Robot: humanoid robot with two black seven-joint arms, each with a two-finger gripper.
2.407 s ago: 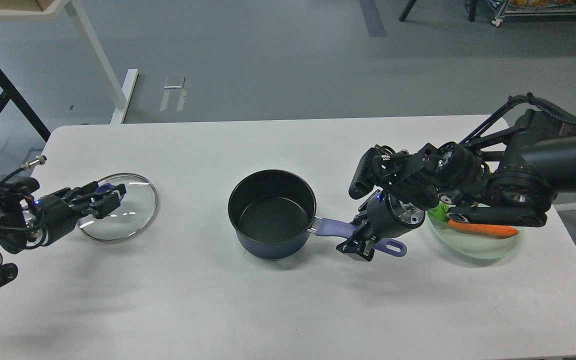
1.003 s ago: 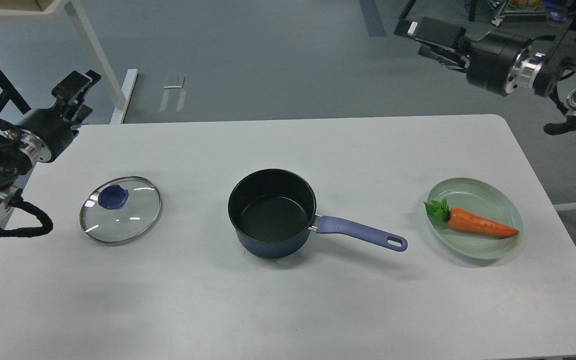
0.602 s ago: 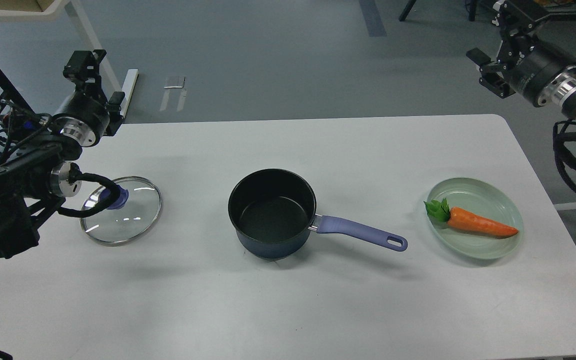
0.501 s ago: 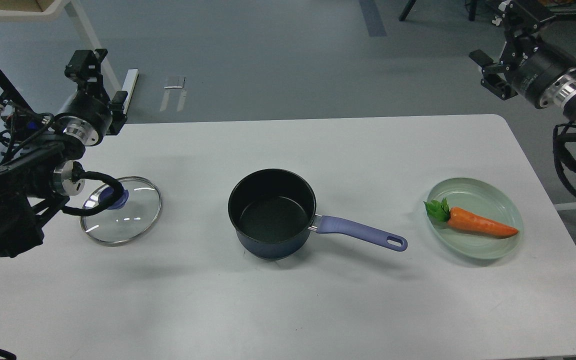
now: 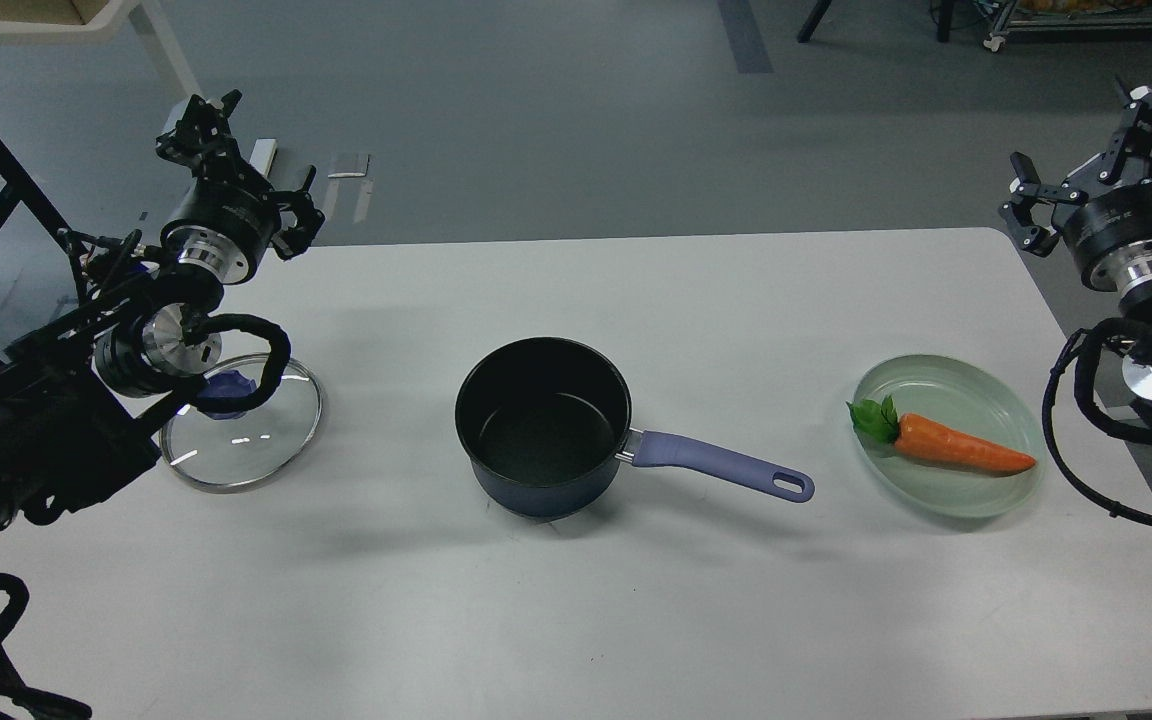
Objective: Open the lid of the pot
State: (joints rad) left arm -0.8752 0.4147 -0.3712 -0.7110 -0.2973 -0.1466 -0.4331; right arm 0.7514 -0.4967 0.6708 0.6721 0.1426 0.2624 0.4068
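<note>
The lid [image 5: 239,437] lies flat on the desk [image 5: 576,600], well to the left of the pot [image 5: 543,424]. Its blue knob [image 5: 227,393] points up, but part of the lid is hidden behind my left arm. The pot stands in the middle of the desk with nothing on top, so you can see right down into its black inside. Its purple handle [image 5: 721,468] points to the right. So the job looks done: the pot is open.

My left hand [image 5: 239,165] is up high past the far left edge of the desk. Its fingers are spread and hold nothing. My right hand [image 5: 1101,165] is up high on the far right. Its fingers are spread too, and it is empty.

Over on the right, a green plate [image 5: 976,500] holds an orange carrot [image 5: 961,455].

What could go wrong now? My left arm hangs right over the lid. I cannot tell if its black cable [image 5: 271,360] touches the knob. If the arm dips or swings, it could bump the glass lid and slide it toward the desk's left edge.
</note>
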